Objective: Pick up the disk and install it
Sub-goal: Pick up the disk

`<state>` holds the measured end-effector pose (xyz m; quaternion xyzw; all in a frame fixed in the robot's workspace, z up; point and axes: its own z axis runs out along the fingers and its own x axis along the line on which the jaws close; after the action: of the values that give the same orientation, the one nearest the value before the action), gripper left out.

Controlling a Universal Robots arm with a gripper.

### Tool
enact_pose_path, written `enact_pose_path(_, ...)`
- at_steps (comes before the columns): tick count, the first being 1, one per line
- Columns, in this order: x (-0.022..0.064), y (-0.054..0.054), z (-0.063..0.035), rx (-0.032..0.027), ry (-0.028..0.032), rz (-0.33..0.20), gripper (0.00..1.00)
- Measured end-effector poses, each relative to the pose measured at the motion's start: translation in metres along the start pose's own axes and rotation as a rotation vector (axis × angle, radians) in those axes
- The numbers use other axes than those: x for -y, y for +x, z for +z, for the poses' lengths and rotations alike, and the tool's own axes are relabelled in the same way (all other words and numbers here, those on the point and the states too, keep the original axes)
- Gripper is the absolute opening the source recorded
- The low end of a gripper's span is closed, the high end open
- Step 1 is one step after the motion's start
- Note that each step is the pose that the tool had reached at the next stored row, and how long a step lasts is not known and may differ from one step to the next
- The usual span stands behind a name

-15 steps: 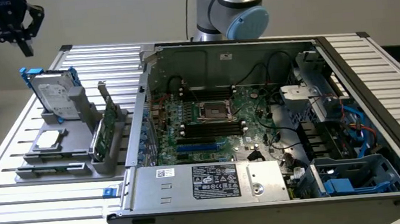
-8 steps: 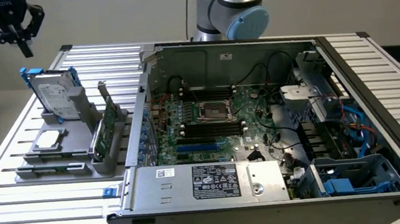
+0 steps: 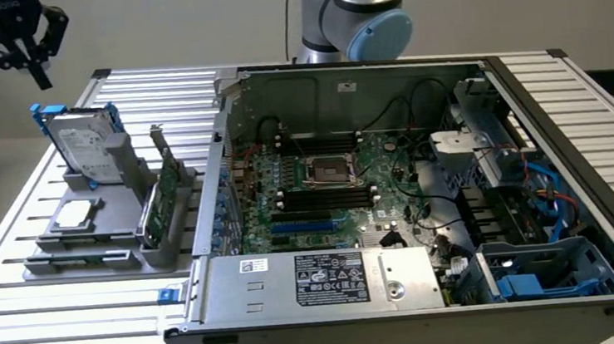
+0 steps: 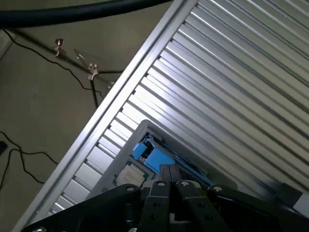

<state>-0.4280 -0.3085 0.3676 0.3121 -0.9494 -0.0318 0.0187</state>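
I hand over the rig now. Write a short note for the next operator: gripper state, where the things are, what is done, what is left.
Gripper: shut, empty, in the air, well apart from the disk.
Disk: stands upright in the grey holder on the slatted table, at the exterior view's left of the open computer case.
Done: nothing to see yet; the disk is untouched.
Left: picking up the disk and installing it.

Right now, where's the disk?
Exterior view's left: the disk stands on edge in the grey rack on the slatted table, beside the green card, outside the open computer case. The shut gripper hangs above it.
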Motion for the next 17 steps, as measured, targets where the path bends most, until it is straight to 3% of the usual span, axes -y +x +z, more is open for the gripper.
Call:
enact_pose_path(10,0.0001,0.0,0.0003,-0.0004,0.0225,-0.182,0.11)
enact_pose_path(17,0.0001,0.0,0.0006,-0.0062,0.0299,-0.309,0.11)
